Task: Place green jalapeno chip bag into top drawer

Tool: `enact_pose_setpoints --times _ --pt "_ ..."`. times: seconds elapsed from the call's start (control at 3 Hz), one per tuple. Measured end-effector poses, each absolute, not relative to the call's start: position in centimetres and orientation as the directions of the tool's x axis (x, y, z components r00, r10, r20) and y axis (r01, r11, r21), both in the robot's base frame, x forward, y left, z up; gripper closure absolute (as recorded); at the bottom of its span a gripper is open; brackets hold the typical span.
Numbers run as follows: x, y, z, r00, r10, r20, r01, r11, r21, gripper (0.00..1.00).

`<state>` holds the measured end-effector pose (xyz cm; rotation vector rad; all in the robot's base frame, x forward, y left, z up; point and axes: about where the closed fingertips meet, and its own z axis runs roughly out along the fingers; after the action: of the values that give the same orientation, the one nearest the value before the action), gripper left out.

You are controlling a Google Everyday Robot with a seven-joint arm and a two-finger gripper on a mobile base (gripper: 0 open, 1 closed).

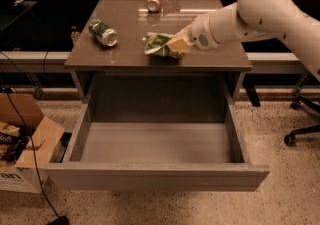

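Camera view: the gripper [175, 46] is over the right centre of the cabinet top [120, 56], at the end of the white arm [260, 11] reaching in from the right. Its pincer appears clamped on the right end of the green jalapeno chip bag [156, 44], which is bunched and crumpled against it. Whether the bag's lower edge touches the surface or is just clear of it cannot be told. The top drawer [155, 176] stands pulled fully out below the front edge of the cabinet, its floor bare and its front panel nearest the camera. A green-and-silver soda can [104, 32] lies on its side to the left of the bag, well apart from it, and a red can [154, 0] lies near the back edge. A cardboard box [27, 139] sits on the floor to the left. Assessment: the step in hand is the carry from top to drawer. The bag should be raised clear of the surface first, then drawn forward past the cabinet's front edge before any descent, so that the foil does not drag or catch on the lip. Release is best made low over the middle of the drawer floor, since a light crinkly bag may shift if dropped from height.
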<state>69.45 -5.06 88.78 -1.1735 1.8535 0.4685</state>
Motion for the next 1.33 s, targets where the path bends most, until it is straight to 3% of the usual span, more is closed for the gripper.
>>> enact_pose_setpoints --times 0.67,1.33 --pt "60.1 -9.8 91.7 -0.117 -0.53 -0.84 -0.915 0.386 -0.116 1.0" --pt "51.0 -13.6 88.7 -0.277 -0.595 -0.755 -0.919 0.392 0.028 1.0"
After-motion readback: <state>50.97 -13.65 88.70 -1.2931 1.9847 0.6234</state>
